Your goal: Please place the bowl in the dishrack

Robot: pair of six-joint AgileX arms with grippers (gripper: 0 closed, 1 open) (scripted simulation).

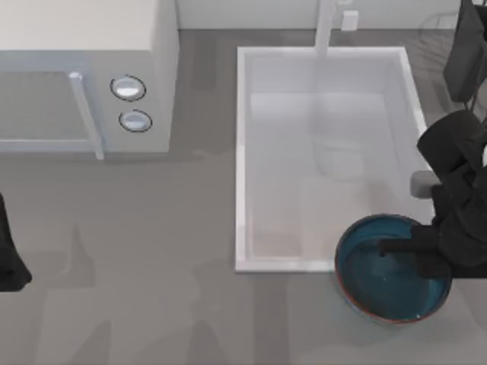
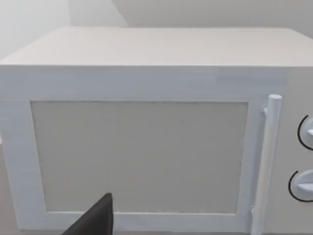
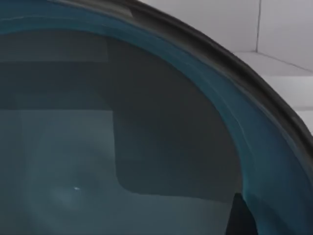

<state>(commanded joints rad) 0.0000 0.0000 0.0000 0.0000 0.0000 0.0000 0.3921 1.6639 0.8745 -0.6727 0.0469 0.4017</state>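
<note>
Two arms share this grey counter [image 1: 152, 304], which carries a white microwave [image 1: 84, 76] on the top view's left and a big white sink basin [image 1: 247, 152] in the middle. Dark thin wires at the far right corner look like the dishrack [image 1: 435, 38], though most of it is hidden behind the right arm. Next in size, the bowl [image 1: 388, 293] sits at the near right corner of the basin, its teal inside facing up and its far edge overlapping the basin rim; whether it is resting on the counter or already raised I cannot tell. The right gripper [image 1: 403, 247] reaches over the bowl's right side with a dark finger above the inside, and the right wrist view looks close into the bowl [image 3: 122, 147]; whether the gripper is clamped on the rim I cannot tell. The left gripper [image 1: 11, 262] is parked at the counter's left edge, facing the microwave [image 2: 146, 147].

The step in hand seems to be securing and carrying the bowl. To do it well, pinch the rim firmly, keep the bowl level while raising it, clear the basin wall, then travel toward the far right corner and lower it squarely onto the wires.
</note>
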